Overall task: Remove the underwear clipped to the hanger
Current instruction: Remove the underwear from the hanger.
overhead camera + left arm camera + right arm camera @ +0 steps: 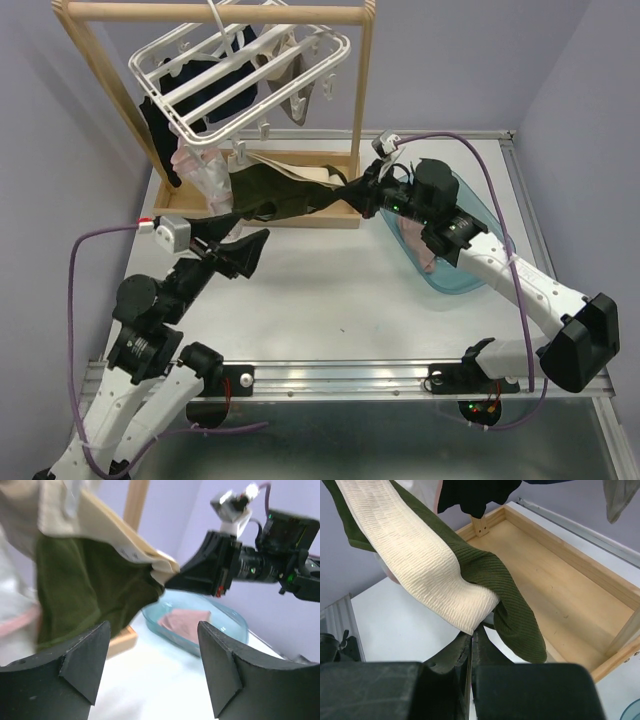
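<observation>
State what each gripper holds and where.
Right gripper pinches the olive underwear by its cream waistband; left gripper is open, holding nothing.

The top view looks down from high behind on the whole tabletop. The left wrist view sits high, close left of the olive underwear, facing right. The right wrist view looks down close from its right. All share it.

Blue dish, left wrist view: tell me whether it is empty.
No, a piece of pink underwear lies flat inside the blue dish.
</observation>
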Robot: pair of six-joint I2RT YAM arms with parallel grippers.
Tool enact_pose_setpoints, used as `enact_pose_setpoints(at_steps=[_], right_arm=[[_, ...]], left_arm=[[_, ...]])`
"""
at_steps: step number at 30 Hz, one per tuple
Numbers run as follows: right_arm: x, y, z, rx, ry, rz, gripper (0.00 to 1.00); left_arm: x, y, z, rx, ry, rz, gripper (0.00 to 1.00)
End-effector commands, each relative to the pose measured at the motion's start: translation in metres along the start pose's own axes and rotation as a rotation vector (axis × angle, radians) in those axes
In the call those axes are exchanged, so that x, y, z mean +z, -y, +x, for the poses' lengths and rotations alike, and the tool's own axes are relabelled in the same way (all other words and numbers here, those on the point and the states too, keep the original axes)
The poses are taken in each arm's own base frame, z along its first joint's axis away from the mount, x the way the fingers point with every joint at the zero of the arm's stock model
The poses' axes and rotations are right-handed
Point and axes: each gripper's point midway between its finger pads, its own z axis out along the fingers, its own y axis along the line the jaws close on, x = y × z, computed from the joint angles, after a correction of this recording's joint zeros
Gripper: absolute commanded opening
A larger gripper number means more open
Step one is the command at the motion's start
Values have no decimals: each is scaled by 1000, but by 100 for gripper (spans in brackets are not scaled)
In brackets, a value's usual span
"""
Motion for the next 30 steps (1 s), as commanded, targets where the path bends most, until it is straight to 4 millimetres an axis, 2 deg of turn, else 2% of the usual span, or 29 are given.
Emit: enact_pose_setpoints(at_steps=[1, 3, 4, 5, 7, 8, 10, 11, 14, 25, 30], right_arm=[[-6, -6, -19, -47, 72, -36, 1], [-6, -6, -19, -47, 71, -39, 1], [-6, -7, -18, -47, 70, -42, 1], [-6, -7, -19, -47, 71, -41, 1], [-6, -6, -17, -48, 69, -44, 1], [-7, -6, -18, -49, 71, -41, 1], [-7, -8, -17, -49, 68, -51, 0], [-7, -7, -17, -49, 67, -53, 1], [-7, -10, -14, -46, 61, -64, 0], [-10, -13, -18, -52, 69, -78, 0], [-10, -11, -16, -49, 64, -75, 0]], left_arm=[[-18, -4, -67, 171, 196, -83, 86], [-19, -3, -79, 180, 224, -93, 88], [-14, -4, -81, 181, 215, -97, 88], [-13, 0, -92, 180, 229, -95, 88], [1, -2, -90, 178, 190, -97, 88], [3, 2, -99, 178, 199, -90, 88], [14, -1, -100, 175, 182, -102, 88], [15, 1, -108, 176, 196, -103, 88], [23, -2, -117, 186, 207, -120, 88], [37, -24, -130, 237, 226, -227, 88], [49, -33, -126, 237, 207, -236, 87]])
